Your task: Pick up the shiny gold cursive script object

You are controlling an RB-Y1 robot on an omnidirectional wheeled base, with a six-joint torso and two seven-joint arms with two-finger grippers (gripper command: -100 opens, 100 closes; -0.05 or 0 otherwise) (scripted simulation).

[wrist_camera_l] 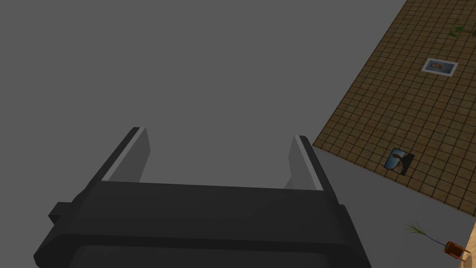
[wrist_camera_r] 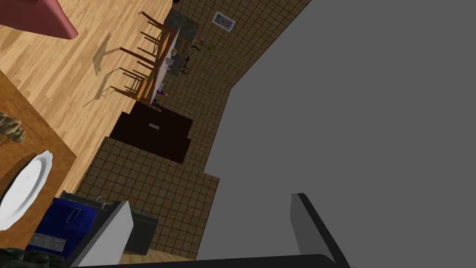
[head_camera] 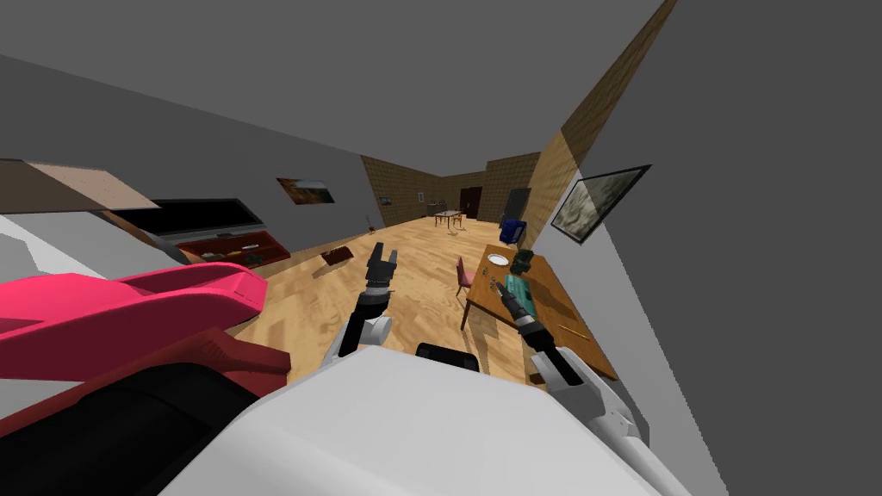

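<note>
A white plate (head_camera: 498, 259) is seen near the far end of a wooden counter (head_camera: 560, 293) set along the right wall, and a teal box-like item (head_camera: 523, 288) is laid nearer on it. A red chair (head_camera: 464, 274) is placed just beside the counter. A framed picture (head_camera: 599, 202) is hung on that wall. A blue bin (head_camera: 513, 231) is seen beyond the counter, and a pink sofa (head_camera: 129, 306) well apart at the left.

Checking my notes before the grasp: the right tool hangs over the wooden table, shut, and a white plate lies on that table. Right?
Shut is wrong: the right tool is open, fingers wide apart in the right wrist view. It does hang over the wooden table, where the white plate lies.
</note>
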